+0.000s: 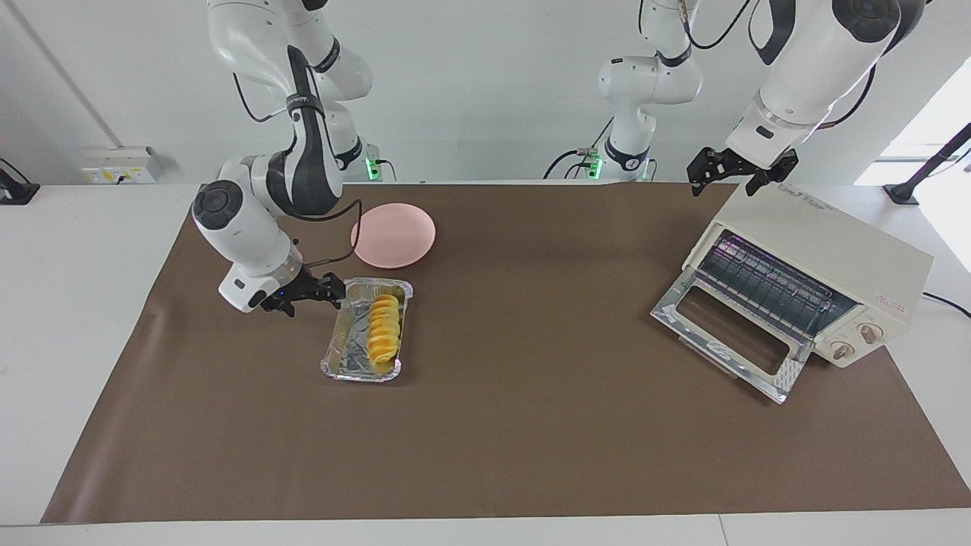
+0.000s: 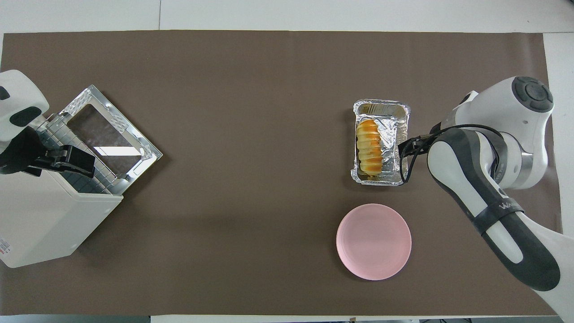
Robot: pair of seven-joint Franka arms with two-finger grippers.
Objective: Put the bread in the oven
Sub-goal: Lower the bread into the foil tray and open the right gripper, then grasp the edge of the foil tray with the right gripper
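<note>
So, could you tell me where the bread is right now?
The bread lies in the foil tray toward the right arm's end of the table, just farther from the robots than the pink plate.

Two high, opposed views, shared table

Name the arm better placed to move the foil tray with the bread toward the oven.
Right, probably: the right gripper hangs open beside the foil tray holding the bread. The left gripper waits over the oven.
</note>
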